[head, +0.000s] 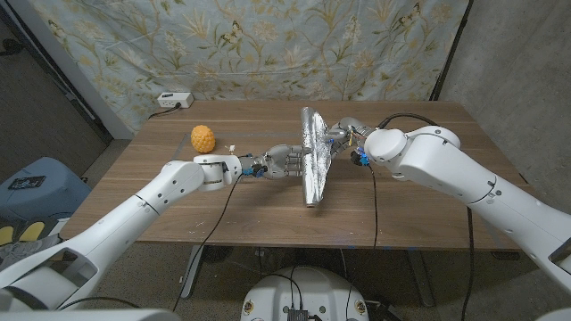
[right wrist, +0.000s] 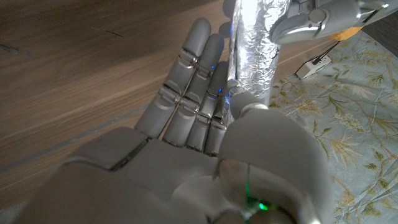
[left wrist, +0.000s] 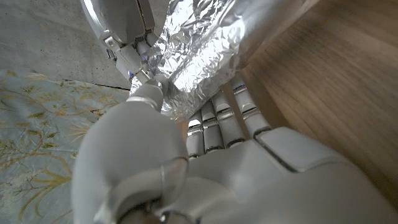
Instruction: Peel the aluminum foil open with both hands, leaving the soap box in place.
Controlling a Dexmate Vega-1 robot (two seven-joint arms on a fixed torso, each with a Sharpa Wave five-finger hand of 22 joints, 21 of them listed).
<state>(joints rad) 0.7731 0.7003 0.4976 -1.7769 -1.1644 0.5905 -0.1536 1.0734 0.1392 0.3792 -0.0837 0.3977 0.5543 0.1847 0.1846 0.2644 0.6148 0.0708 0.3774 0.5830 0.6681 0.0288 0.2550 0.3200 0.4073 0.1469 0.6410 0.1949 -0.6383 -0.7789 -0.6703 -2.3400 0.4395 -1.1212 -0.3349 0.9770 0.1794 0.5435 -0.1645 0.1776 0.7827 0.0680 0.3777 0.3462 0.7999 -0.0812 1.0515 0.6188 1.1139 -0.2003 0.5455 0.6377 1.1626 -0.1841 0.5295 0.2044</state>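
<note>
**Both hands on the foil, but no real opening yet**

Both hands are at the foil (head: pixel 314 153), one on each side, and that's about as far as it looks to have got. The foil is held up over the middle of the table (head: pixel 419 214) as a long roll with a loose crinkled flap, edge-on to the head camera. So I'd guess it's still mostly rolled up, not spread open.

Left hand (head: pixel 284 161) reaches in from the robot's left. In its wrist view the fingers (left wrist: pixel 217 121) lie along the foil's underside with the thumb coming round on top, so it reads as a grip round the foil's middle. Right hand (head: pixel 343 134) is tucked close against the far face. From its own wrist camera the fingers (right wrist: pixel 193 81) lie out fairly straight beside the foil with the thumb (right wrist: pixel 245 109) pressed to it. I'd call that a pinch, though less surely.

No soap box visible anywhere, presumably still wrapped inside. What's left: pull the loose flap away from the roll till the box shows, without dragging it.

Off to the left, well away, sits a yellow fruit (head: pixel 203 138).
</note>
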